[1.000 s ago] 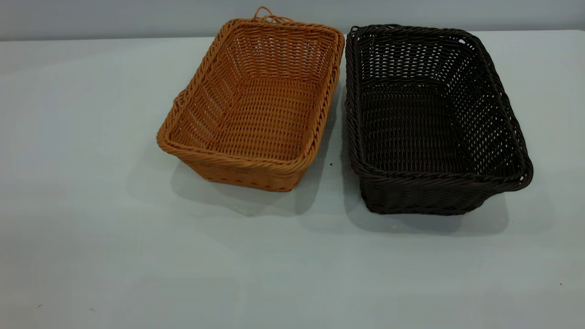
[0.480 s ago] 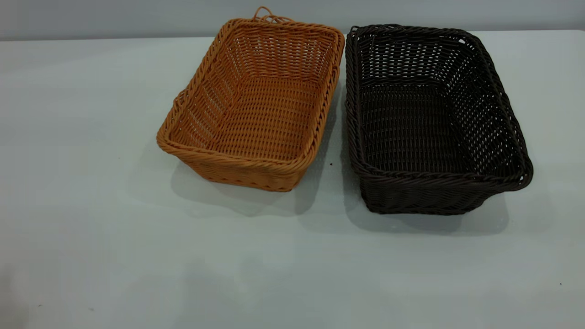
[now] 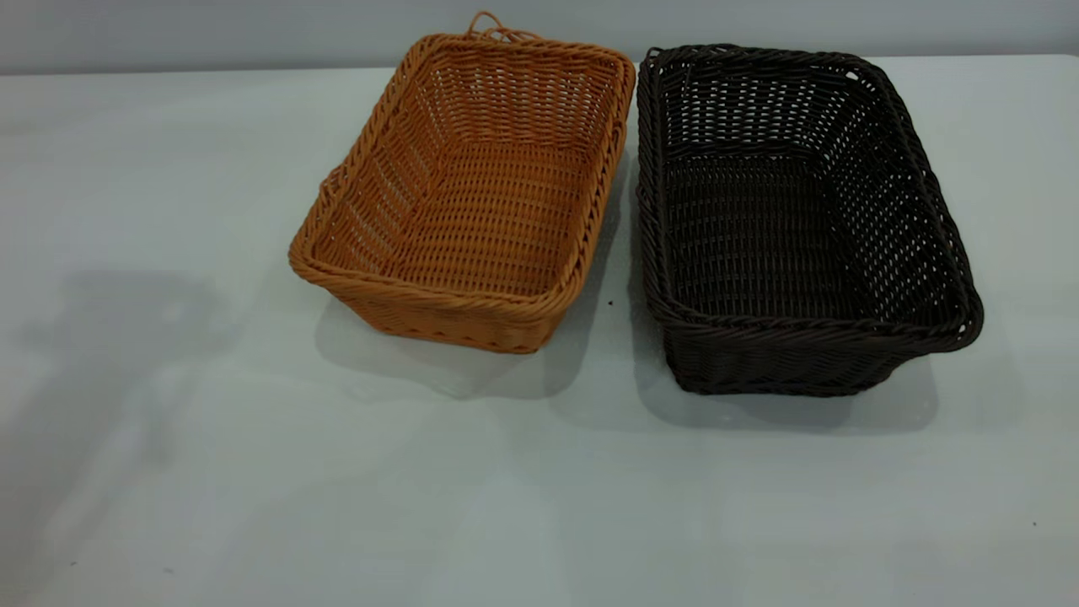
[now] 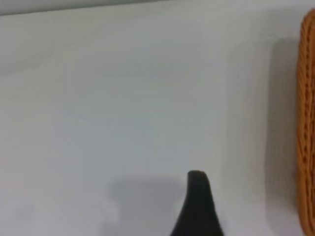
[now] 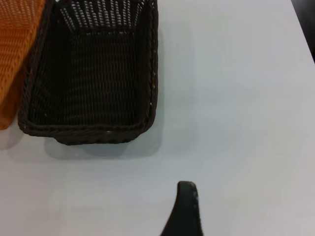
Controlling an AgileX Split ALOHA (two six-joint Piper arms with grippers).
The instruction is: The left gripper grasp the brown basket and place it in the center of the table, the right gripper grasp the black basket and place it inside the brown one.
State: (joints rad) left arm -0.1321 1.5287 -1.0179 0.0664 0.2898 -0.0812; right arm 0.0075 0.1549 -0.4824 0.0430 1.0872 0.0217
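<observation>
side by side, brown basket [image 3: 462, 202] and black basket [image 3: 792, 219] sit untouched; finger state unclear.

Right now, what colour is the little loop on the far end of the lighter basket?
Orange-tan, matching the brown basket itself; the loop shows best in the exterior view.

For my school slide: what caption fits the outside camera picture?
Empty brown basket and black basket side by side on the table.

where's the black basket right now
In the exterior view the black basket sits right of centre on the table, empty, beside the brown basket.
</observation>
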